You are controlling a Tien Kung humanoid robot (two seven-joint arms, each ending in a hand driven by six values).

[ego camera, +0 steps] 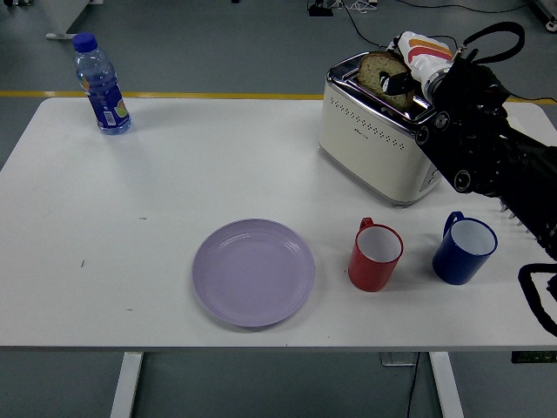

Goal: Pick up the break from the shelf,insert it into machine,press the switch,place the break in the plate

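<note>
Right hand (416, 77) gripping bread slice (383, 71) above toaster (376, 144), far right of white worktop (174, 183).
Purple plate (253, 272) near front; red mug (375, 255), blue mug (464, 249) beside; water bottle (102, 84) far left; grey floor, yellow line (174, 94) behind.

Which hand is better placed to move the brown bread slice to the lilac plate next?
The right hand: it already grips the brown bread slice above the cream toaster. The left hand is not in view. The lilac plate sits empty.
</note>
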